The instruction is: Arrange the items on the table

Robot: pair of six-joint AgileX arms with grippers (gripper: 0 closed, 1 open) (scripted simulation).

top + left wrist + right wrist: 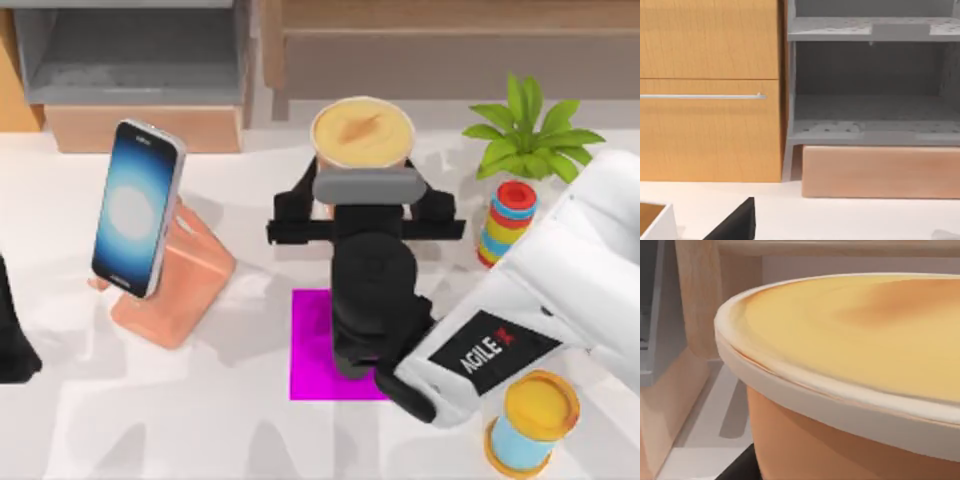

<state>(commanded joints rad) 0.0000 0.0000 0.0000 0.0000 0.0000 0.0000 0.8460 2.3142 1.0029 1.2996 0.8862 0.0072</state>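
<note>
Right arm: white AgileX arm reaching in from the table's 4 o'clock corner toward the centre.
Right gripper (365, 215): black, near the table's middle, its fingers spread to either side of the cup's base; whether they press on the cup I cannot tell.
Cup (362, 135): tall orange drink cup with a creamy-yellow top, upright at 12 o'clock from the gripper; the right wrist view (850, 385) sees its rim and side very close.
Phone (135, 208): blue-white glowing screen, propped tilted on a peach stand (175, 290) at 9 o'clock.
Magenta pad (315, 345): flat on the white table (200, 430), partly covered by the arm's wrist.
Potted plant (525, 135): at 2 o'clock, rainbow-striped stacking toy in front of it, just beside the arm.
Spool (532, 420): yellow-topped, blue, at 5 o'clock, close to the arm.
Left arm: parked at the table's 8 o'clock edge.
Background: wooden cabinet (710, 90) and grey shelf (875, 75) beyond the far edge.
</note>
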